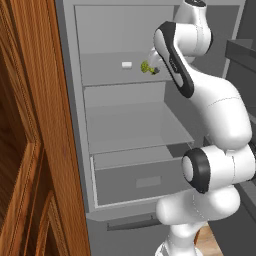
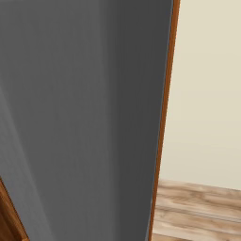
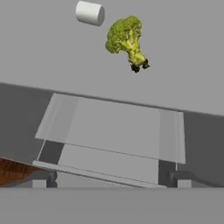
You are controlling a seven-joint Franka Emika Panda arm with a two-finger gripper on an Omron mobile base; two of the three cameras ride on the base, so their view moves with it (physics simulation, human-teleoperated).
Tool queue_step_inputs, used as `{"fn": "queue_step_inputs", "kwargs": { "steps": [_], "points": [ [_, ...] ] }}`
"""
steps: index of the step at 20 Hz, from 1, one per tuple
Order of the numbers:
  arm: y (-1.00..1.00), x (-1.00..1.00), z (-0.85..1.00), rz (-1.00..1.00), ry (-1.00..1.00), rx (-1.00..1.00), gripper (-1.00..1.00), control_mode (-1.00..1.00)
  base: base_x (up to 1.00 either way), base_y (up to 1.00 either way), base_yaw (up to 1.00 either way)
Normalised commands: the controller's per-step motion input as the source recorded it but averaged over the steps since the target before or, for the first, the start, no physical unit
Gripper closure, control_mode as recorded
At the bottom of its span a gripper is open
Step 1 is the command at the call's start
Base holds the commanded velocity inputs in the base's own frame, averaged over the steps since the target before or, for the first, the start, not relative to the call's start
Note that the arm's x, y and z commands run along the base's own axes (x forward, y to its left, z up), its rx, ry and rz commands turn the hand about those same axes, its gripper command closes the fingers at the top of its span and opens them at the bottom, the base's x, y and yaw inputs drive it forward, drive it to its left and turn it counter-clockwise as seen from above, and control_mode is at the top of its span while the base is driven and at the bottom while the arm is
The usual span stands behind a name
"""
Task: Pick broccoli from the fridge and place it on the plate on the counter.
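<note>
Reaching into the open fridge [image 1: 125, 115] is the step in hand, with the grasp not yet made. Going left to right in the hand view: the small white block [image 3: 89, 12] lies ahead of the gripper and off to its left on the grey shelf, and the broccoli [image 3: 127, 38] lies just beside that block, ahead of the gripper and a little right of centre, head up and stalk pointing back toward the hand. Nearer the gripper sit the lower shelf [image 3: 113, 131] and the box drawer [image 1: 140, 182]. The gripper [image 3: 113, 181] shows its two dark fingertips standing well apart, nothing between them. In the left base view the broccoli [image 1: 147, 67] rests on the upper shelf, close against the arm's wrist, with the block [image 1: 127, 64] to its left. My judgement: the next move calls for carrying the hand forward and slightly right until the floret sits between the spread fingers, keeping off the block, then closing on it.
</note>
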Motion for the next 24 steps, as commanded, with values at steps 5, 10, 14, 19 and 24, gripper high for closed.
{"fn": "queue_step_inputs", "kwargs": {
  "steps": [5,10,14,19,24],
  "points": [
    [-0.04,0.29,-0.15,0.16,-0.11,0.00,-1.00,-1.00,0.00,0.00,0.00],
    [-0.03,0.39,-0.02,0.11,-0.07,0.00,-1.00,-1.00,0.00,0.00,0.00],
    [0.00,0.56,-0.04,0.03,0.00,0.00,-1.00,-1.00,0.00,0.00,0.00],
    [-0.01,0.53,-0.03,0.00,0.00,0.01,-1.00,-1.00,0.00,0.00,0.00],
    [-0.07,0.40,0.00,0.01,0.00,0.04,-1.00,-1.00,0.00,0.00,0.00]
  ]
}}
